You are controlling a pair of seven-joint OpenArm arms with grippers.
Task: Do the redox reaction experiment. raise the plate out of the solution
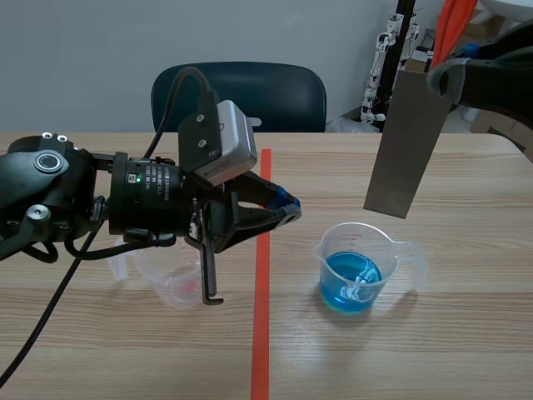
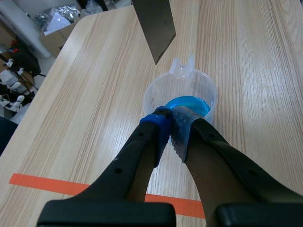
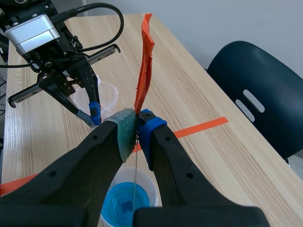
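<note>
Top of plate point(image 1: 405, 142) hidden in right hand point(image 3: 138, 124); clear beaker point(image 1: 171, 282) behind left arm point(image 1: 125, 200).

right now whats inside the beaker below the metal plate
Blue solution fills the lower part of the beaker. The plate hangs above, out of it. A pale shape in the liquid is unclear.

I'm looking at a light wood-grain table point(image 1: 466, 350) with an orange-red tape line point(image 1: 261, 333) running down it. Across it sits a dark blue plastic chair with a curved back point(image 1: 241, 96), against a plain pale grey wall point(image 1: 83, 58). Crinkly clear plastic bags point(image 2: 61, 16) lie past the table's edge. The light is soft and even.
</note>
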